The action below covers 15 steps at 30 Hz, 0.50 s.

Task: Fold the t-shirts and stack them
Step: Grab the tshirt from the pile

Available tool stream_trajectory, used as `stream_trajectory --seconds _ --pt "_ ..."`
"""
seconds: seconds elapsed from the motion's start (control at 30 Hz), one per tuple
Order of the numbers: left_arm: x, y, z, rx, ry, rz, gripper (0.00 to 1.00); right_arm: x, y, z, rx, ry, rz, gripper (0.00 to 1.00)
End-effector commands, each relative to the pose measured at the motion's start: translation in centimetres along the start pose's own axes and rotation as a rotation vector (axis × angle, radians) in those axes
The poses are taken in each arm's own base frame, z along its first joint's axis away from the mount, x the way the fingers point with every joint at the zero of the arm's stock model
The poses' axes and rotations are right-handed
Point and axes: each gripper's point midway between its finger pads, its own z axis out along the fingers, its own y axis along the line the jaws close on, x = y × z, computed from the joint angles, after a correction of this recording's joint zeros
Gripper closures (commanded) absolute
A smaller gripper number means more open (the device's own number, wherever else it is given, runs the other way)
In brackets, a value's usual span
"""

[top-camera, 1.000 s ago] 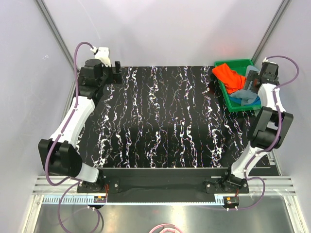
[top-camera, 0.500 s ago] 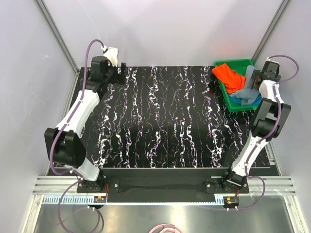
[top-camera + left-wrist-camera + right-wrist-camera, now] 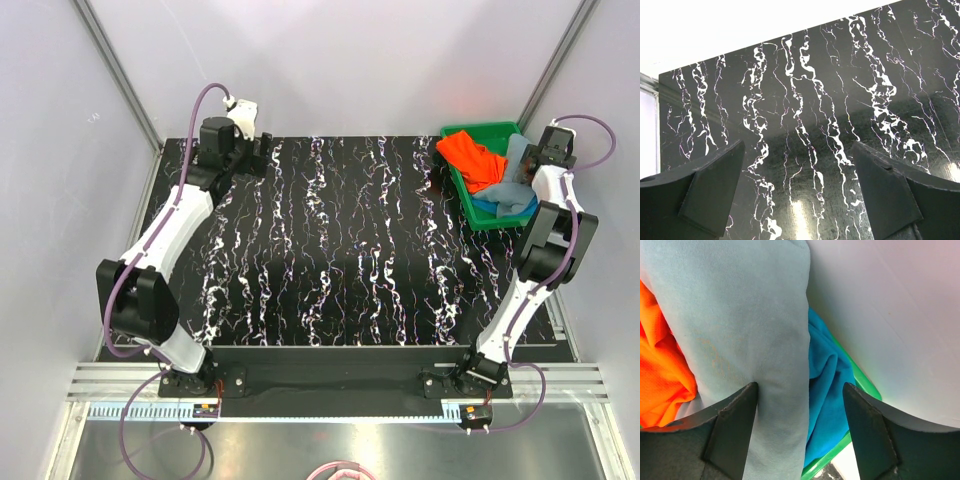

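Three t-shirts lie bunched in a green tray (image 3: 462,133) at the table's far right: orange-red (image 3: 473,160), grey-blue (image 3: 518,170) and teal-blue (image 3: 487,207). My right gripper (image 3: 529,163) hangs open right over them. In the right wrist view its fingers (image 3: 735,425) straddle a fold of the grey-blue shirt (image 3: 740,325); the teal-blue shirt (image 3: 826,385) and the orange-red shirt (image 3: 660,370) lie beside it. My left gripper (image 3: 258,150) is open and empty over the far left of the black marbled table (image 3: 330,240), as its wrist view (image 3: 797,190) shows.
The tray's green rim (image 3: 840,445) shows under the teal-blue shirt. A white wall (image 3: 890,305) stands close behind the tray. Metal frame posts (image 3: 115,70) rise at the far corners.
My left gripper has shifted slightly right along the table's far edge. My right gripper has moved slightly back over the tray and stays open above the shirts.
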Motion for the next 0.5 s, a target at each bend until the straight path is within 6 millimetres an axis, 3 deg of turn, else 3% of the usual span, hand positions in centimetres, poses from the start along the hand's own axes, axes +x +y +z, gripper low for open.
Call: stream_trajectory --seconds 0.0,0.13,0.23,0.3,0.47 --pt "-3.0 0.8 -0.1 -0.033 -0.085 -0.002 0.05 -4.1 -1.9 -3.3 0.045 -0.107 0.081 0.25" --pt "-3.1 0.5 -0.1 -0.022 -0.088 -0.011 0.05 -3.9 -2.2 -4.4 0.051 -0.111 0.089 0.22" --pt "-3.0 0.2 0.0 -0.012 -0.084 -0.014 0.05 -3.2 -2.2 -5.5 0.027 -0.11 0.096 0.1" --pt "-3.1 0.1 0.0 -0.008 -0.085 -0.014 0.05 -3.6 -2.5 -6.6 0.031 -0.13 0.106 0.08" --pt "-3.3 -0.5 -0.1 0.008 -0.088 -0.015 0.05 -0.8 -2.9 -5.8 0.042 -0.062 0.092 0.09"
